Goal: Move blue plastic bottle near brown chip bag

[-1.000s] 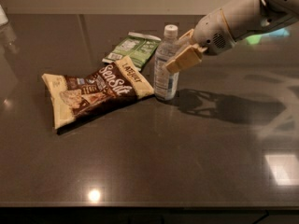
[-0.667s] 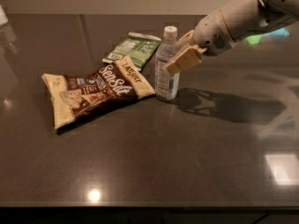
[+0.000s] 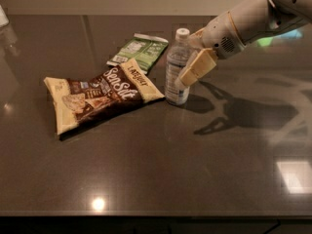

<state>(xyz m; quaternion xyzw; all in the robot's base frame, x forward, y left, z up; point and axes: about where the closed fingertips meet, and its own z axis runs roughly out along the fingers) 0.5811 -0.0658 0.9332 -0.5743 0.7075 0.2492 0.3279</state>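
Camera view shows a dark, glossy bench (image 3: 161, 179) with the blue plastic bottle (image 3: 172, 67) standing upright on it, a little right of the middle. Its white cap is on top. The hand (image 3: 181, 75) comes in from the right on a white arm (image 3: 248, 21) and is open around the bottle at the level of the label; one tan finger (image 3: 197, 67) lies across the near right side of the bottle, and the other one is hidden behind it. The brown chip bag (image 3: 100, 94) lies flat just to the left of the bottle, its right corner nearly at the bottle's foot. A smaller green packet (image 3: 141, 50) lies farther back, left of the bottle, partly under the far edge of the chip bag
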